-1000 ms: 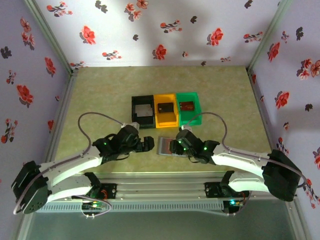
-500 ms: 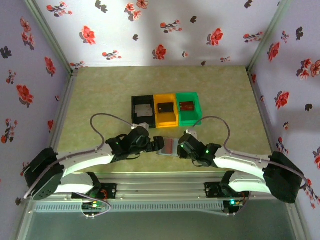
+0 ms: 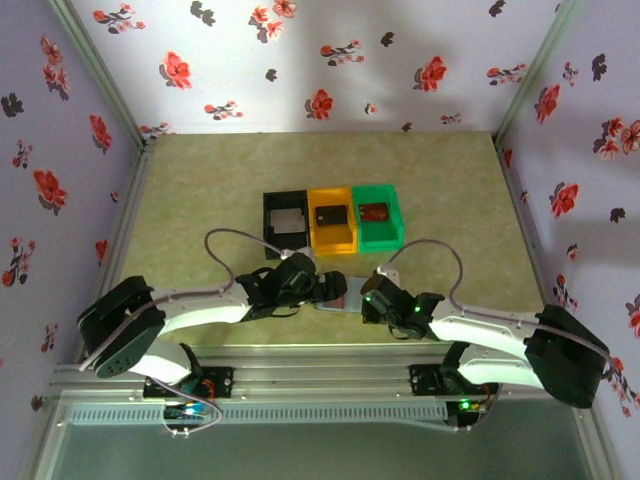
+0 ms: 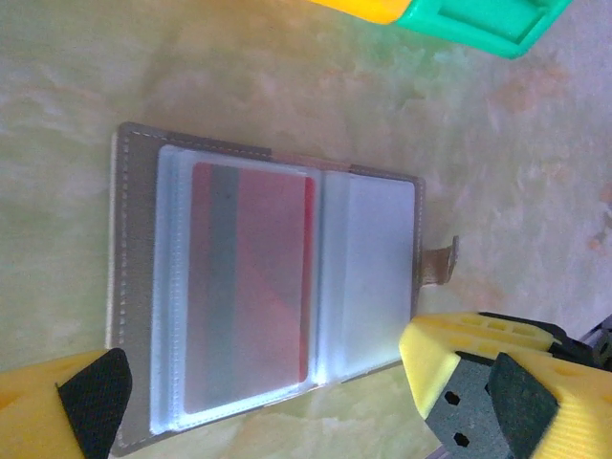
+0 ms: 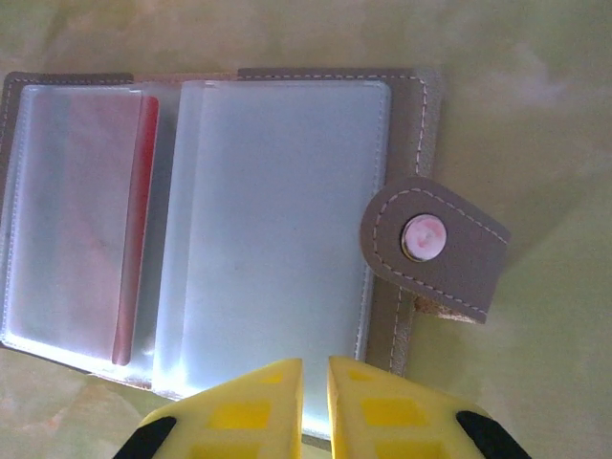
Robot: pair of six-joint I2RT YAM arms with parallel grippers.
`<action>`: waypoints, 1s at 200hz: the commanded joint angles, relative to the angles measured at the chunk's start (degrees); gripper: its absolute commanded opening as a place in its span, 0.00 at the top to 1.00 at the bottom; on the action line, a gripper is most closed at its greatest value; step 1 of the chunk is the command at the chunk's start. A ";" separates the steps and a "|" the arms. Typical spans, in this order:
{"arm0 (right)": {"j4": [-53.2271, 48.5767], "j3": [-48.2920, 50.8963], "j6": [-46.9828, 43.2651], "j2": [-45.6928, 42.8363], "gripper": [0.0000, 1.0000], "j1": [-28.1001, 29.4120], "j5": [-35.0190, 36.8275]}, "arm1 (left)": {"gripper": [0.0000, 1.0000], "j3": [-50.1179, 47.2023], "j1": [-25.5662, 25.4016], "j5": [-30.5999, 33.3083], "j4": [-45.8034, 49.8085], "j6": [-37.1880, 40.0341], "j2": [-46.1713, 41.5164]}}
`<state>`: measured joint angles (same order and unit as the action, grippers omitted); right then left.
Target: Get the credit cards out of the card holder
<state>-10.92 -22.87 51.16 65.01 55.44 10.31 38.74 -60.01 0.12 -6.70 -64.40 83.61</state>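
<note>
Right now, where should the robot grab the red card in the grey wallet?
Pinch the thin reddish-brown rectangular card by its long edge beside the fold of the flat grey folding card holder, coming from the fold side. That edge looks bare and brighter red; clear sleeve covers the rest, so it probably slides out that way.

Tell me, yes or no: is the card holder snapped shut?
No: the card holder lies open flat, its snap tab unfastened and sticking out to one side.
</note>
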 commanded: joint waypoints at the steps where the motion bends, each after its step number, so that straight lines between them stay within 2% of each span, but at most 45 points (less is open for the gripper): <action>1: 1.16 1.07 1.23 -0.91 0.85 0.02 0.82 | 0.00 0.81 -0.46 -1.73 -4.94 -2.34 1.95; 61: 1.95 1.69 1.53 -0.79 0.87 0.03 0.28 | 0.00 1.10 -1.03 -3.11 -7.19 -3.02 4.05; 200: 1.82 2.75 1.93 -2.45 0.89 0.02 0.34 | 0.00 4.17 -2.41 -0.16 1.69 0.42 5.79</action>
<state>-9.26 -21.26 51.70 63.57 55.46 10.28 41.21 -61.78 -2.22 -8.47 -65.93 88.68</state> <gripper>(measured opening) 0.114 0.997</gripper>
